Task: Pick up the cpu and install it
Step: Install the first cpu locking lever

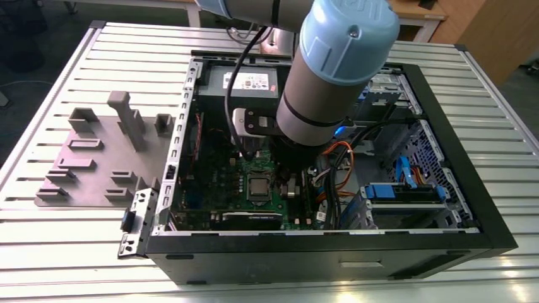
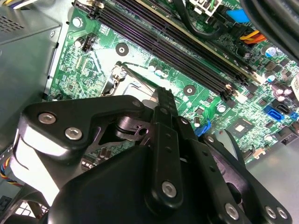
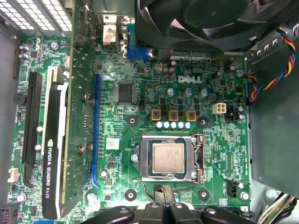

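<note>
The black gripper (image 2: pixel 161 100) fills the near field of the second wrist view, its fingers drawn together to a narrow tip with nothing between them. It hangs over the green motherboard (image 3: pixel 140 100) inside the open computer case (image 1: pixel 438 214). The cpu (image 3: pixel 168 157) sits flat in its socket, framed by the silver retention bracket (image 3: pixel 196 156), just beside the gripper tip. A graphics card (image 3: pixel 53 154) stands nearby.

My arm (image 1: pixel 324 82) is grey with a pale-blue cap; my black pincer (image 2: pixel 161 140) carries silver screws, perhaps bolts.
</note>
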### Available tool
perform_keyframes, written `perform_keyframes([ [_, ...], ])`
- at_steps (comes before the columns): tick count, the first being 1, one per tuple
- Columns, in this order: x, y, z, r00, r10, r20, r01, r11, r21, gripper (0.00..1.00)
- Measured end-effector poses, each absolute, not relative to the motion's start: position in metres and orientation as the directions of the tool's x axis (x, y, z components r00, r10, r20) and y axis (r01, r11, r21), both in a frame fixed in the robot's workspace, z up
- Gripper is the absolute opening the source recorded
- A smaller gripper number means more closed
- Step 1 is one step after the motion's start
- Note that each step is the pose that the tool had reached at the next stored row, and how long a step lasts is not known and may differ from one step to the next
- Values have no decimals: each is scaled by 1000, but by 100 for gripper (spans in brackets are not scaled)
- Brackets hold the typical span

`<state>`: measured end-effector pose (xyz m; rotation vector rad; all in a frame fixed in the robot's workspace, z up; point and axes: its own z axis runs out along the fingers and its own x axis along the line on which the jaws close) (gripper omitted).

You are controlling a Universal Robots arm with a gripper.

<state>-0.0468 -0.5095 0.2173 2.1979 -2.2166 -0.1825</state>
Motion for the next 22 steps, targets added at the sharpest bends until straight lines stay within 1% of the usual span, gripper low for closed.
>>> perform_keyframes([
  [22, -47, -509, 217, -7, -997, -72, -996, 1, 93, 11],
])
